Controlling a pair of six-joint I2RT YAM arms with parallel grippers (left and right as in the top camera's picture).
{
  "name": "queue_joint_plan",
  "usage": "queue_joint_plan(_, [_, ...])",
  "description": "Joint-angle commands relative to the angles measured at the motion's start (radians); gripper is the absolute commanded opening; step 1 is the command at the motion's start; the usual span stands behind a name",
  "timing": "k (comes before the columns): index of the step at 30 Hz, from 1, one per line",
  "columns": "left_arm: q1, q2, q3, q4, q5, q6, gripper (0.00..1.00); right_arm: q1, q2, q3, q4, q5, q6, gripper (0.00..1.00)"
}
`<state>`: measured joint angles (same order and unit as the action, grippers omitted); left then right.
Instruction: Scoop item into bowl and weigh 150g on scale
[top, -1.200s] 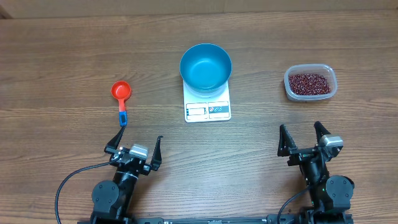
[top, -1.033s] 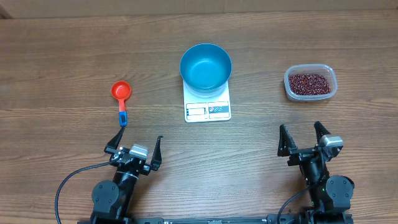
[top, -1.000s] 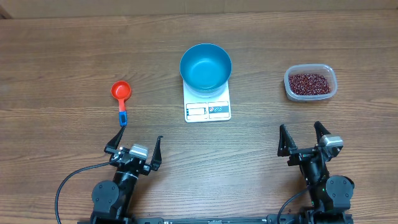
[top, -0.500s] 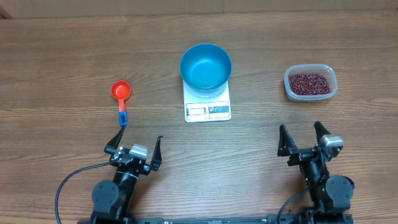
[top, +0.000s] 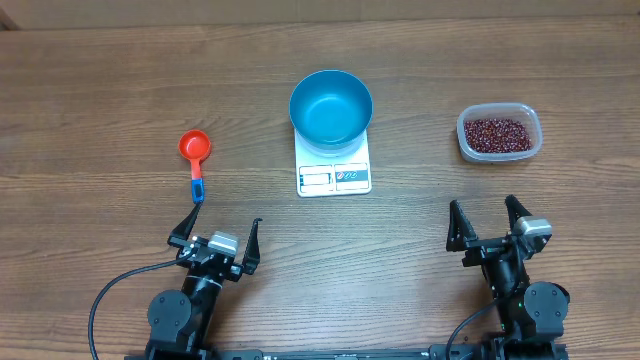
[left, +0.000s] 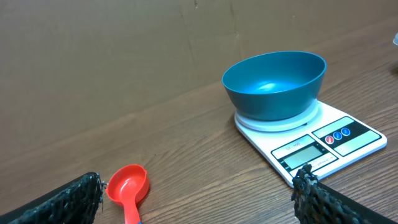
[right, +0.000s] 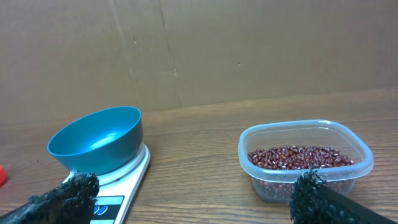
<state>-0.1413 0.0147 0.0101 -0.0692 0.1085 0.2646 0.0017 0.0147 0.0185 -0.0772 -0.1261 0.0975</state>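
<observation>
The blue bowl (top: 331, 106) (left: 274, 83) (right: 96, 139) stands empty on the white scale (top: 335, 172) (left: 320, 140) (right: 127, 180) at the table's middle. Dark red-brown beans (top: 498, 134) (right: 298, 157) fill a clear plastic tub (top: 499, 133) (right: 306, 160) at the right. A red scoop (top: 195, 156) (left: 127, 186) with a blue handle end lies at the left. My left gripper (top: 217, 234) (left: 198, 199) is open near the front edge, just below the scoop's handle. My right gripper (top: 488, 224) (right: 193, 198) is open at the front right, holding nothing.
A brown cardboard wall (left: 124, 56) (right: 249, 50) runs behind the wooden table (top: 120, 90). Black cables (top: 110, 295) trail from the arm bases at the front edge.
</observation>
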Motion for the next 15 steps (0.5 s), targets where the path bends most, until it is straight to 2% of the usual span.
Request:
queue_joint_plan(1, [0.01, -0.01, -0.005, -0.002, -0.011, -0.007, 1.0, 0.006, -0.012, -0.011, 0.004, 0.005, 0.003, 1.0])
queue_joint_plan(15, [0.01, -0.01, -0.005, -0.002, -0.011, -0.007, 1.0, 0.006, -0.012, -0.011, 0.004, 0.005, 0.003, 1.0])
